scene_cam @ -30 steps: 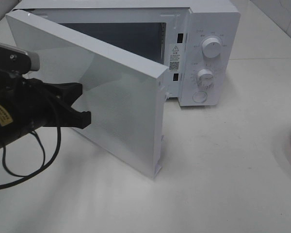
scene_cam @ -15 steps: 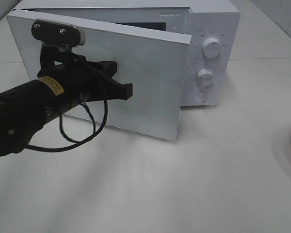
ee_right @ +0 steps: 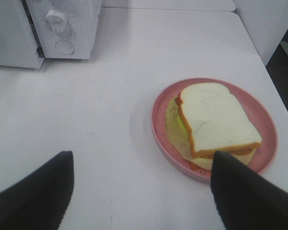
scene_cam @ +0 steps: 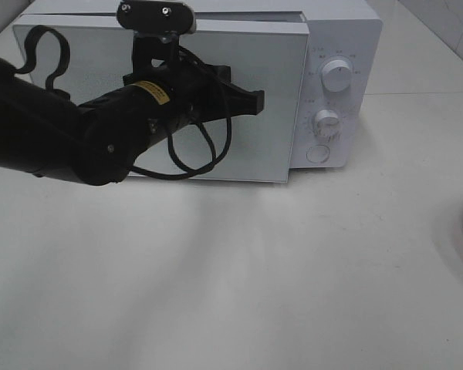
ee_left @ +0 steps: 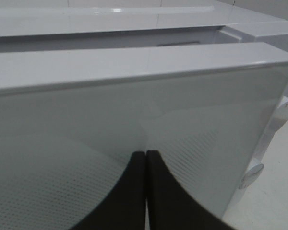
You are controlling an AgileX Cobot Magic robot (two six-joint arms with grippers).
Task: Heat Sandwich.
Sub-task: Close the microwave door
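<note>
Since a second ago, our left claw [scene_cam: 251, 99], pinched shut and empty, has swung the door [scene_cam: 278, 100] nearly closed. Rightward, the sandwich [ee_right: 213, 120] sits on its plate [ee_right: 158, 115], our right claw [ee_right: 141, 191] wide above. We judge fully closing the door comes next.

My left hand [scene_cam: 256, 102], fingers pressed together, sits against the microwave door [scene_cam: 278, 116], which lies almost flush over the oven mouth, so I see no way into the cavity. The left arm [scene_cam: 62, 139] and its cable loop block the near-left front of the microwave [scene_cam: 336, 46]. The bench [scene_cam: 293, 270] ahead of it is open from the middle to the right. My right hand [ee_right: 141, 191], fingers wide, has clear bench beneath; the pink plate [ee_right: 158, 124] with the sandwich [ee_right: 213, 120] lies just beyond, unobstructed.
</note>
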